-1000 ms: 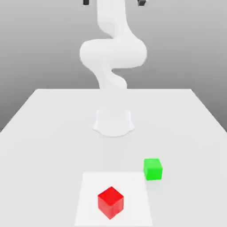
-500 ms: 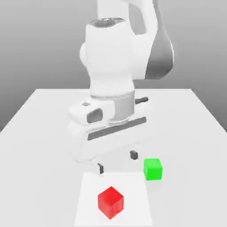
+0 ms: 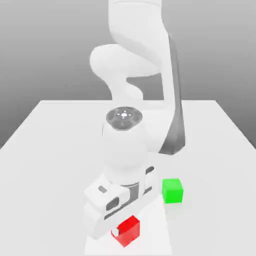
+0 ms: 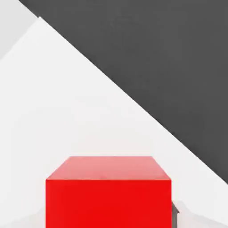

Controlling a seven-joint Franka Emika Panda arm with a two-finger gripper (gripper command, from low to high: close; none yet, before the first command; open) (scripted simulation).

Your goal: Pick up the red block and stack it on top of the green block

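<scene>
red block (image 3: 127,231) is sitting on the white table (image 3: 50,150) directly under the gripper (image 3: 122,229), partly covered by the hand; whether the jaws are gripping it i cannot tell. green block (image 3: 172,191) is standing apart, toward the exterior view's right.

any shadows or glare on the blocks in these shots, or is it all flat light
Exterior view: flat, even light, no clear cast shadow under the green block; the red block, partly behind the arm's hand, has a darker top than sides. Hand view: the red block has a slightly paler top above a uniform saturated front, no glare spot; the table is shadeless white against dark grey.
</scene>
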